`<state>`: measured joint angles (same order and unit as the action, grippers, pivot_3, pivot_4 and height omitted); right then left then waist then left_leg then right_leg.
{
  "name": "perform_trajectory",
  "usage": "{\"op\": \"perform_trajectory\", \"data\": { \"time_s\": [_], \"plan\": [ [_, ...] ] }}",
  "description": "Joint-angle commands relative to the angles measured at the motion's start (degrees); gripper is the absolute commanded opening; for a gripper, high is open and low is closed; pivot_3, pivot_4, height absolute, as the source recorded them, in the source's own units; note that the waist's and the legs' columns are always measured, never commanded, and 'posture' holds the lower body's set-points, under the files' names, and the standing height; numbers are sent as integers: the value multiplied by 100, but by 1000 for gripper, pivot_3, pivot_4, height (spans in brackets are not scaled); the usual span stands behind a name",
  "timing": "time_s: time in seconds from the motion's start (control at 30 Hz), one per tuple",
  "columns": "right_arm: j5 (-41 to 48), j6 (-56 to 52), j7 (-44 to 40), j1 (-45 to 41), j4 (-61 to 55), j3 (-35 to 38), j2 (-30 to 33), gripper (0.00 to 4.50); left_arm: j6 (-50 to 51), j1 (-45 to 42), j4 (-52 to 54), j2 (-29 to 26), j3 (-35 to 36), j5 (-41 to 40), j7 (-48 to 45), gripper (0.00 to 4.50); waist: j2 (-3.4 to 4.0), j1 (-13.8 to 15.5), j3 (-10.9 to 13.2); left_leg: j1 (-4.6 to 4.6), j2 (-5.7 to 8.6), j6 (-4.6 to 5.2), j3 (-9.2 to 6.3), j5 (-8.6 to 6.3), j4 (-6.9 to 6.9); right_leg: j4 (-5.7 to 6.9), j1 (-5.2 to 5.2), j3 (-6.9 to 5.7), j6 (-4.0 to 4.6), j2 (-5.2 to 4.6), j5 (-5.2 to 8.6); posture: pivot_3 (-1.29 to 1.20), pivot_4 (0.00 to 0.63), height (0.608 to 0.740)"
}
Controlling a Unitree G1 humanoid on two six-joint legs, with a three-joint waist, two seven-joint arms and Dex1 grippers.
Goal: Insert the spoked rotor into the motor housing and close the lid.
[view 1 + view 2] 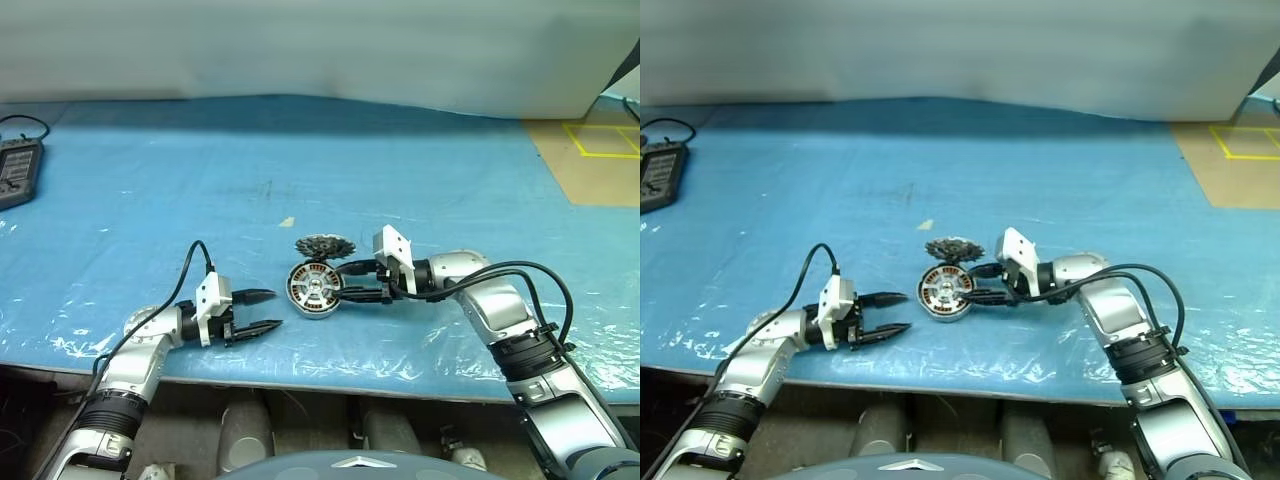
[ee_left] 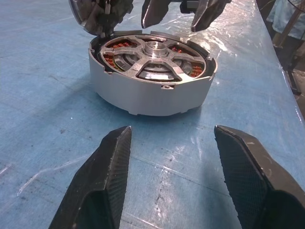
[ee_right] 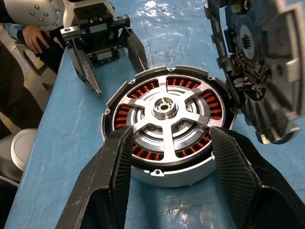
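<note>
Lid [image 3: 267,62] cut off at frame edge, overlapping motor housing [image 3: 167,124] rim

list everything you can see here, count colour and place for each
round silver-rimmed motor housing: 1, silver with copper-brown windings, on the blue sheet between the two grippers
shiny silver spoked rotor: 1, silver, seated in the housing
round segmented lid: 1, dark grey, tilted against the housing's far edge
blue plastic table sheet: 1, blue, over the whole table
dark handheld device with cable: 1, black, far left edge of the sheet
yellow tape outline: 1, yellow, on the brown surface at far right
person's hand: 1, beside the table
left gripper: 1, black fingers, open, left of the housing
right gripper: 1, black fingers, open at the housing's right edge
</note>
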<state>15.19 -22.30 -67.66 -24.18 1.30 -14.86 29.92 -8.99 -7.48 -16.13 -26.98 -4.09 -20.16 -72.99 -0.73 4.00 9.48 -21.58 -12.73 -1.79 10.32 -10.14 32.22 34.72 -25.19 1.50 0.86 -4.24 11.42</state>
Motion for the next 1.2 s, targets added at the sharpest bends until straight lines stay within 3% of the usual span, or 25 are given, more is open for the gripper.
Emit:
{"op": "perform_trajectory", "data": {
  "time_s": [0.03,0.13,0.23,0.4,0.67,0.93,1.2],
  "plan": [
    [266,-50,-88,11,-365,160,44,2444,-137,2,-46,18,55,-30,-41,2909,0,-1,0,0,0,0,0,0,0,0,0,0,0,0,0,0,150,740],
    [428,-207,-125,9,-460,185,25,2444,-179,-1,-110,34,52,-24,-55,2909,0,1,0,0,0,0,0,0,0,0,0,0,0,0,0,0,150,740],
    [403,-249,-65,-31,-395,93,-62,1858,-220,-20,-162,60,56,-27,-56,2909,0,1,0,4,0,0,0,0,0,0,3,0,0,0,0,0,150,740],
    [168,-92,105,-164,-108,-100,-339,94,-269,17,-204,49,82,-36,-73,2909,0,-4,0,4,0,0,0,0,0,1,3,0,0,0,0,0,150,740],
    [-153,94,288,-355,325,-364,-731,38,-313,14,-288,58,91,-27,-68,2909,1,-4,-1,4,0,-1,0,0,0,2,2,0,0,0,0,0,150,740],
    [-292,87,218,-130,258,-452,-520,38,-248,16,-170,71,61,-29,-23,2909,2,-1,-1,12,0,-1,0,0,-1,1,11,1,0,0,0,0,150,740],
    [622,-610,160,-170,-679,204,-359,38,-158,-85,-145,110,32,-48,-36,2909,2,9,-1,13,0,0,0,0,-1,2,11,2,0,0,0,0,150,740]
  ]
}}
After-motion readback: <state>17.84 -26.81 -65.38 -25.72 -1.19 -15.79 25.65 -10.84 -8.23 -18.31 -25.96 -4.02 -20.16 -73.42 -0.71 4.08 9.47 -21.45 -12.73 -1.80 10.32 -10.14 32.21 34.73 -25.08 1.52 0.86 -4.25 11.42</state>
